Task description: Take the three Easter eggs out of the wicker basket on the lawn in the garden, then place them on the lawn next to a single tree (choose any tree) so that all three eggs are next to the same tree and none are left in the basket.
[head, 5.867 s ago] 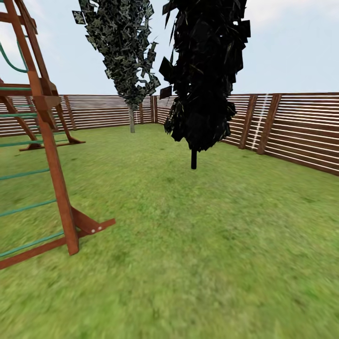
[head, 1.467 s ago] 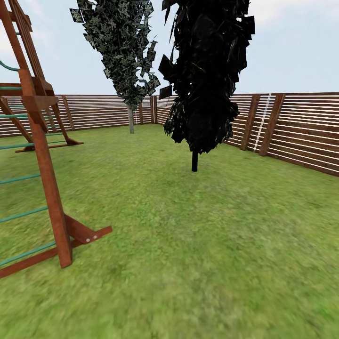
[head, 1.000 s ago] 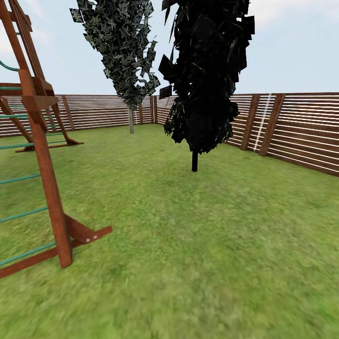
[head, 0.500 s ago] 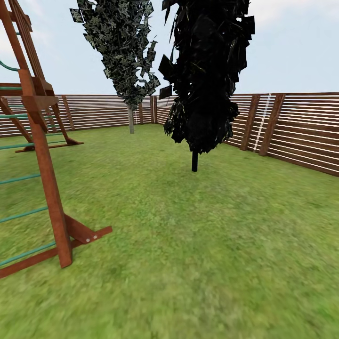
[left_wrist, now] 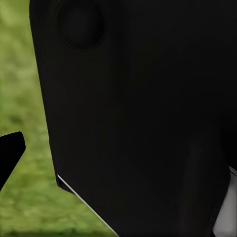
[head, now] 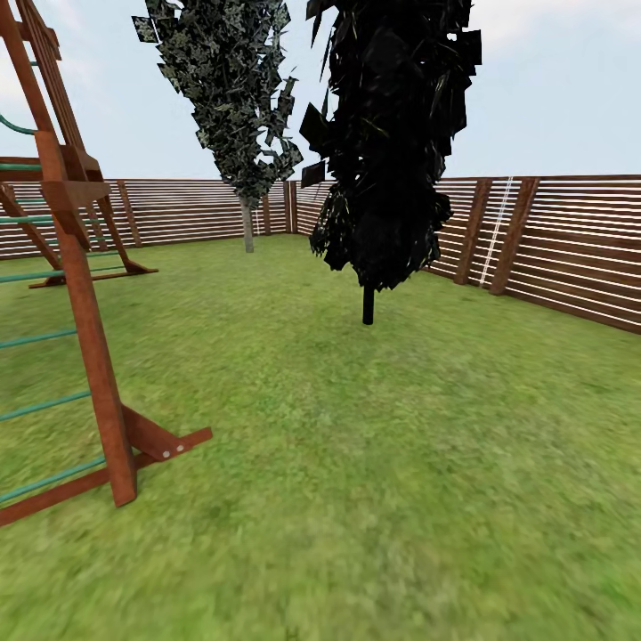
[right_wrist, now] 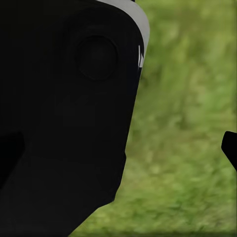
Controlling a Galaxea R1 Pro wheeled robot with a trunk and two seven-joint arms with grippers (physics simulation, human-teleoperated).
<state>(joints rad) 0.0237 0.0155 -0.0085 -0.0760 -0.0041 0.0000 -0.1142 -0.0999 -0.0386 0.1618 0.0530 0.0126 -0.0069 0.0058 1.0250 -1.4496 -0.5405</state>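
Currently no basket or eggs appear on the lawn (head: pixel 383 463). Turn the base slowly to search, clearing the climbing frame (head: pixel 85 338). Claw states: cannot tell, wrist views obscured.

The lawn (head: pixel 383 463) is a wide, flat stretch of mottled green grass that runs from the near foreground of the head view back to the fence; blurred patches of the same grass show in both wrist views. The garden (head: pixel 223 294) is a grassy yard closed in at the back and on the right by a brown fence (head: pixel 570 240) of horizontal slats under a pale sky. Two narrow, dark cone-shaped trees stand on the grass, neither with a pale bare trunk and broad light-green crown.
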